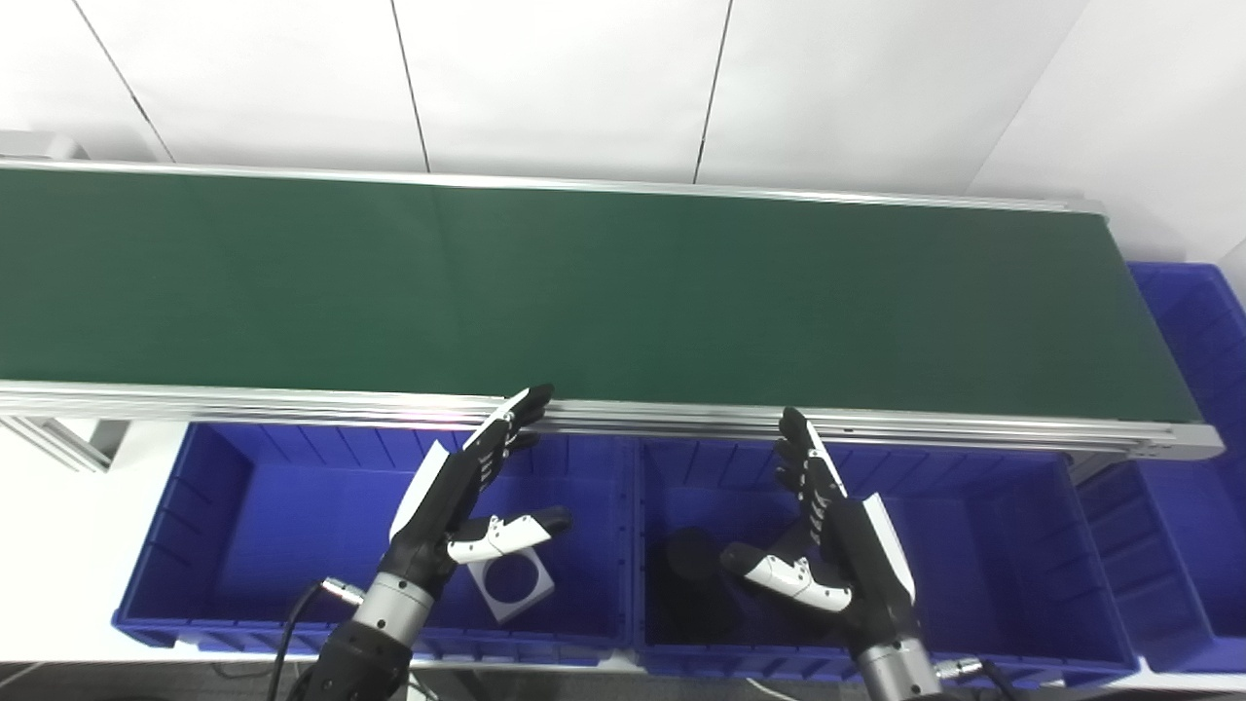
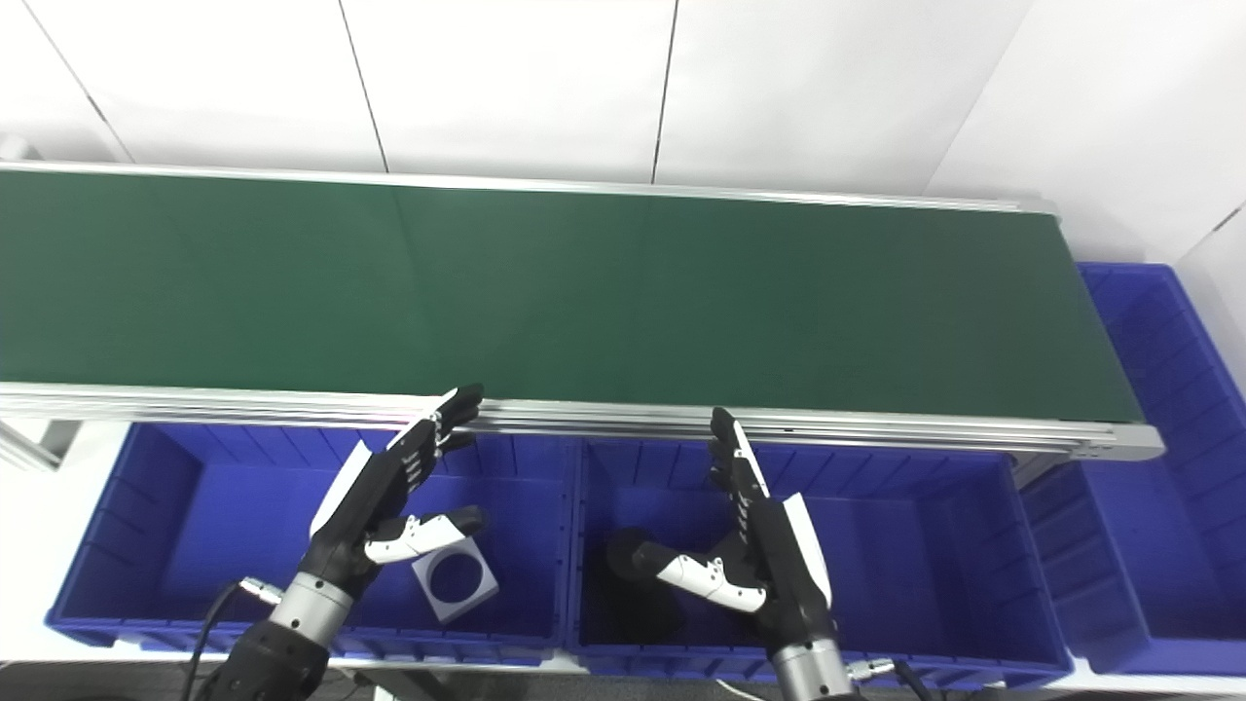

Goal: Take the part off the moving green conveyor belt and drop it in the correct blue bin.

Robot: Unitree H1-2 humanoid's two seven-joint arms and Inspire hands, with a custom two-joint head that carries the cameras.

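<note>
3 bins (image 1: 234, 458), 2 open robot hands (image 1: 467, 487).

Belt (image 1: 604, 292): long, dark green, silver rails, bare on top.
Left bin (image 1: 243, 516): blue, holds grey square part (image 1: 511, 582) with round hole, lying flat near front right.
Middle bin (image 1: 973, 545): blue, dark part (image 1: 686, 555) at left side.
Right bin (image 1: 1192, 321): blue, past belt end.

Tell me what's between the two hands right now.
Between the left hand and right hand: the bins' divider walls and a black part. Left eye view.
</note>
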